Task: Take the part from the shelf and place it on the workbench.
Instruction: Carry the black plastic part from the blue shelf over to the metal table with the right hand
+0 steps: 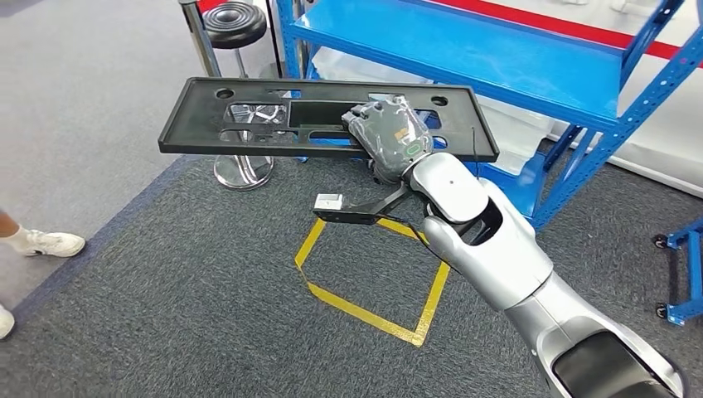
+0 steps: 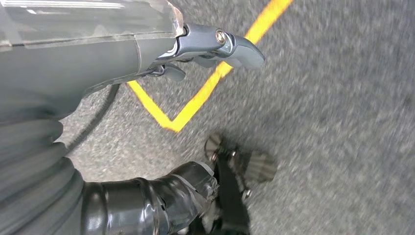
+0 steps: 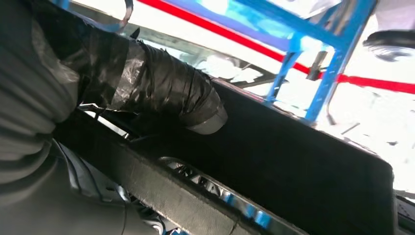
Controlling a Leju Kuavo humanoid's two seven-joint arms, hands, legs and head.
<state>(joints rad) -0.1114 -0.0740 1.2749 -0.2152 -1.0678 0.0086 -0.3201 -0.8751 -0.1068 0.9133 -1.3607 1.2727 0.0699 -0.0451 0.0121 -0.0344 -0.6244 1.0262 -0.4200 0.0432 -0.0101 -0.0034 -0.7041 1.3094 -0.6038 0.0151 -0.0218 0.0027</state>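
Where the silver right arm comes up from 5 o'clock, its right hand grips the part — a long flat black panel w/ cut-outs — by its near long edge, holding it roughly level in the air above the grey carpet. Yellow floor tape lies below, at 6 o'clock. Left hand hangs over carpet & tape, fingers curled in, holding nothing. Beyond the part, at 12 to 2 o'clock — the blue shelf. A stool stands at 11 o'clock; a person's white shoe at 9.
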